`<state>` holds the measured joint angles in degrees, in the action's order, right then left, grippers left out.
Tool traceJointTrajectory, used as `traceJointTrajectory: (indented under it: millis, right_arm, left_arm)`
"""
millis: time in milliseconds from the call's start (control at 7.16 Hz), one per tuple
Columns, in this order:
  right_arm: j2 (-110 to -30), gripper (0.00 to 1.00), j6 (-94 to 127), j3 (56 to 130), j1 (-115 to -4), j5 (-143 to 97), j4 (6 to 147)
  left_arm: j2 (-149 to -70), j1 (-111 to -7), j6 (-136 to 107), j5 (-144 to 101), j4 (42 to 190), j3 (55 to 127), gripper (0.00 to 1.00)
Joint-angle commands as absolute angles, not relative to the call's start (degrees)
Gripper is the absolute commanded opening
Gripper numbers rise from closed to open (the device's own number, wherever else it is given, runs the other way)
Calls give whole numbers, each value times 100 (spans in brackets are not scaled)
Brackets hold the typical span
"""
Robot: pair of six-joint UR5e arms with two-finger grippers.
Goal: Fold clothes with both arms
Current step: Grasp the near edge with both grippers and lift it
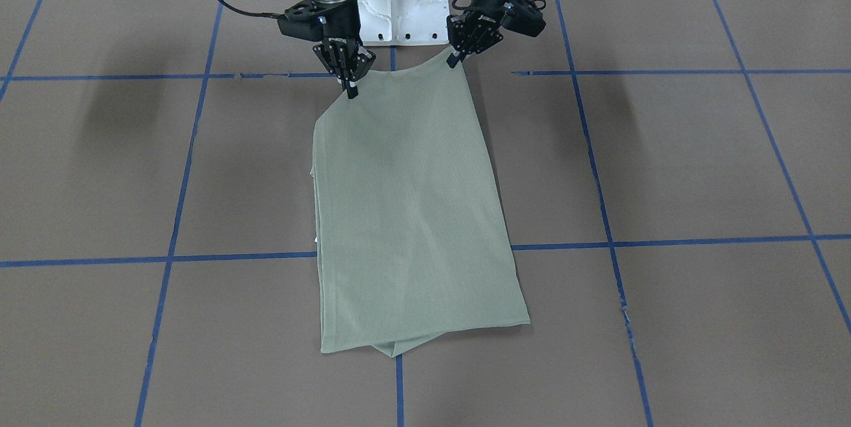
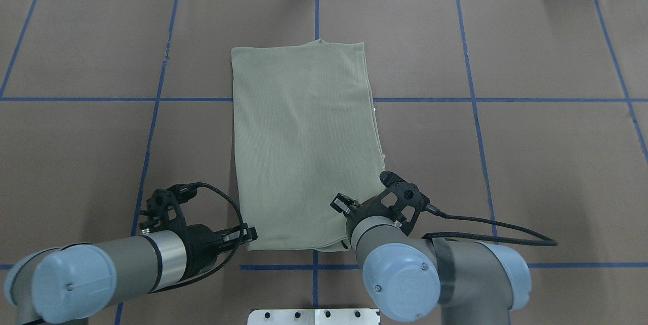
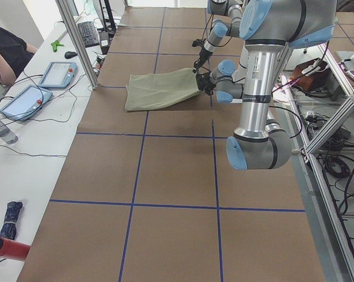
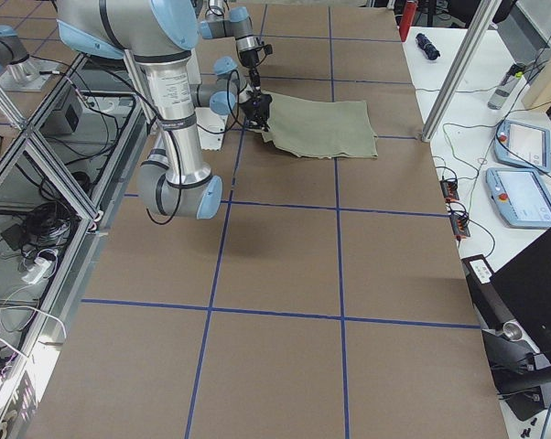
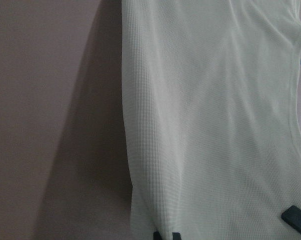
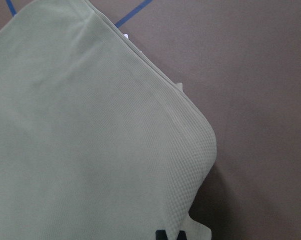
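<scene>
Exterior front-facing view: the left hand (image 1: 454,58) and right hand (image 1: 350,88) each pinch a corner of the shirt (image 1: 412,214), holding its robot-side edge raised; the rest lies flat on the table (image 1: 665,167). Carry both corners level and together toward the far edge, keeping the cloth taut.

Silver-and-grey left arm (image 2: 121,259), blue-capped joints, reaches in low. Its black two-finger left gripper (image 1: 453,60) tilts inward, pinched tight on a corner of the pale green knit shirt (image 1: 412,214). Matching right arm (image 2: 400,274) alongside, right gripper (image 1: 351,89) tilted off straight down, clamped on the neighbouring corner.
</scene>
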<state>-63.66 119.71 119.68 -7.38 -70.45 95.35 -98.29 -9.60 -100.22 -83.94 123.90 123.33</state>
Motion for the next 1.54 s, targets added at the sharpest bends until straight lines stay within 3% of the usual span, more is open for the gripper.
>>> traceJointTrajectory:
  millis: [0,279,559,978,1397]
  right_arm:
    - [-6337,0,11980,13469,-458,-7145,10964]
    - [-6049,0,11875,13002,-587,-7154,10899]
    - [-5828,0,11428,12466,-1113,-7189,10567]
    - [-5434,0,10944,10684,-2080,-7742,9249]
    - [-4669,0,10767,9460,-2504,-8023,9158]
  left_arm:
    - [-9720,-975,-9914,-8788,11011,13820,0]
    - [-9939,-1002,-9836,-8816,10863,13581,0]
    - [-10666,-1718,-9084,-8833,10855,12618,0]
    - [-11011,-2793,-8132,-8991,10916,11456,0]
    - [-11793,-3032,-7980,-8956,11099,10163,0]
